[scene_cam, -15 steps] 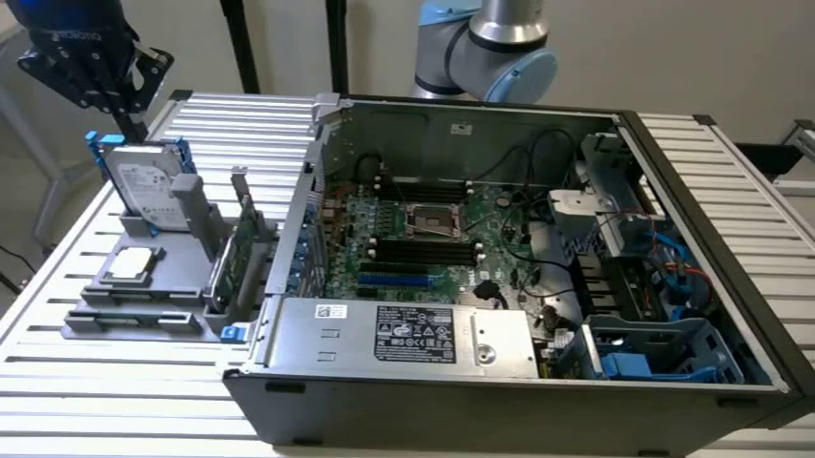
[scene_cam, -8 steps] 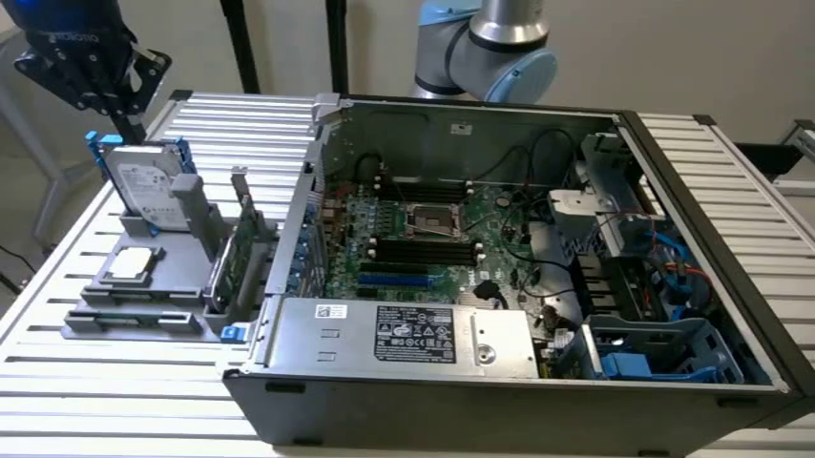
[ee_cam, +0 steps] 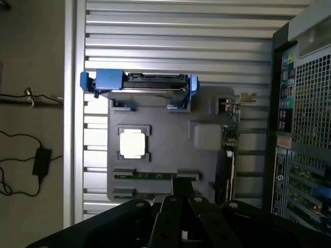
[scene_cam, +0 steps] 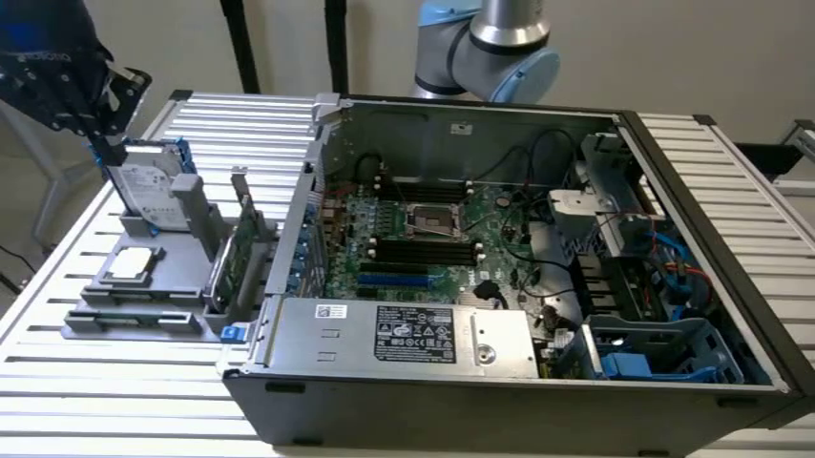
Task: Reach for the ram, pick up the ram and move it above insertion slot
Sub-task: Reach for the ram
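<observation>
The ram (ee_cam: 150, 175) is a thin green stick lying in a groove along one edge of the grey parts holder (ee_cam: 160, 119). In the exterior view the ram (scene_cam: 132, 317) lies at the holder's near edge. My black gripper (scene_cam: 105, 145) hangs high over the holder's nearer part, above the area around the ram and the processor. In the wrist view the gripper (ee_cam: 181, 190) shows its fingers pressed together with nothing between them. The black insertion slots (scene_cam: 421, 250) sit on the motherboard inside the open computer case (scene_cam: 535, 382).
On the holder stand a blue-framed hard drive (ee_cam: 137, 82), a square processor (ee_cam: 133, 143) and an upright green expansion card (scene_cam: 236, 253). The case wall (scene_cam: 300, 219) rises between the holder and the motherboard. Cables and drive cages crowd the case at the exterior view's right.
</observation>
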### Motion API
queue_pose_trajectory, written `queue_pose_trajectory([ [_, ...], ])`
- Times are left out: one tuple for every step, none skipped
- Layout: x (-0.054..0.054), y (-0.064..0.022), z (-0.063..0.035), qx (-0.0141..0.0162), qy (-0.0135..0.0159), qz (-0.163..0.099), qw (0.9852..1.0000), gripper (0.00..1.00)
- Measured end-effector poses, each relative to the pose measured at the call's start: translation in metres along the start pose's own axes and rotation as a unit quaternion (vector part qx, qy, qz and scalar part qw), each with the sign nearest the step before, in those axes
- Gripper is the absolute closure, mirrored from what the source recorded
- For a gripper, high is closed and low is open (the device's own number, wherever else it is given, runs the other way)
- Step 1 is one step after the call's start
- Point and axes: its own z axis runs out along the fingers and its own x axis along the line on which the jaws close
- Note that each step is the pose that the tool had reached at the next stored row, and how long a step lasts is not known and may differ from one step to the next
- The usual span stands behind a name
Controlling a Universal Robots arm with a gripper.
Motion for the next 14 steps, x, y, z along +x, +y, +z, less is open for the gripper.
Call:
queue_pose_trajectory([
  [0.0,-0.0041,0.0004,0.0,0.0,0.0,1.0,0.89],
  [0.0,-0.0082,0.0007,0.0,0.0002,0.0,1.0,0.89],
  [0.001,-0.0126,0.0011,0.0,0.0005,0.0,1.0,0.89],
  [0.001,-0.0166,0.0014,0.0,0.0008,0.0,1.0,0.89],
  [0.001,-0.0204,0.0018,-0.0001,0.001,0.0,1.0,0.89],
  [0.001,-0.0242,0.0022,-0.0001,0.0013,0.0,1.0,0.89],
  [0.001,-0.0282,0.0025,-0.0001,0.0016,0.0,1.0,0.89],
  [0.001,-0.0319,0.0028,-0.0001,0.002,0.0,1.0,0.89],
  [0.001,-0.0352,0.0033,-0.0001,0.0025,0.0,1.0,0.89],
  [0.001,-0.0385,0.0038,-0.0001,0.003,0.0,1.0,0.89],
  [0.001,-0.0411,0.0044,-0.0001,0.0034,0.0,1.0,0.89],
  [0.002,-0.0435,0.0052,-0.0001,0.0037,0.0,1.0,0.89],
  [0.002,-0.045,0.006,-0.0001,0.0038,0.0,1.0,0.89],
  [0.002,-0.0462,0.007,-0.0001,0.0039,0.0,1.0,0.89],
])
